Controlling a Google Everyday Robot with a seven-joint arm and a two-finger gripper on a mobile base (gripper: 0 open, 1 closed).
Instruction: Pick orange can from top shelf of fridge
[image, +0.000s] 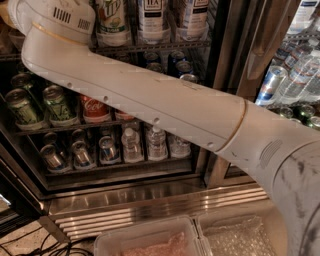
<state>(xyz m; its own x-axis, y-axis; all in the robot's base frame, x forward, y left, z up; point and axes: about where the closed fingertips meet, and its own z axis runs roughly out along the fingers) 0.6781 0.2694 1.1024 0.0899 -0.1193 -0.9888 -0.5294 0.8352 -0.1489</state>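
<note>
My white arm (150, 100) reaches from the lower right up to the top left, into the open fridge (150, 200). Its wrist housing (55, 17) sits at the top left corner, and the gripper lies beyond the frame edge, out of view. A sliver of orange-gold (4, 15) shows at the left edge behind the wrist; I cannot tell whether it is the orange can. The uppermost rack in view (155, 47) carries tall bottles in clear trays; whether it is the top shelf I cannot tell.
Under the arm stand green-and-white cans (57, 102) and a red Coca-Cola can (95, 110). Small water bottles (131, 145) and silver cans fill the lowest rack. A steel door post (235, 45) divides off more cans (270, 85) at right. Two plastic bins (150, 240) sit at the bottom.
</note>
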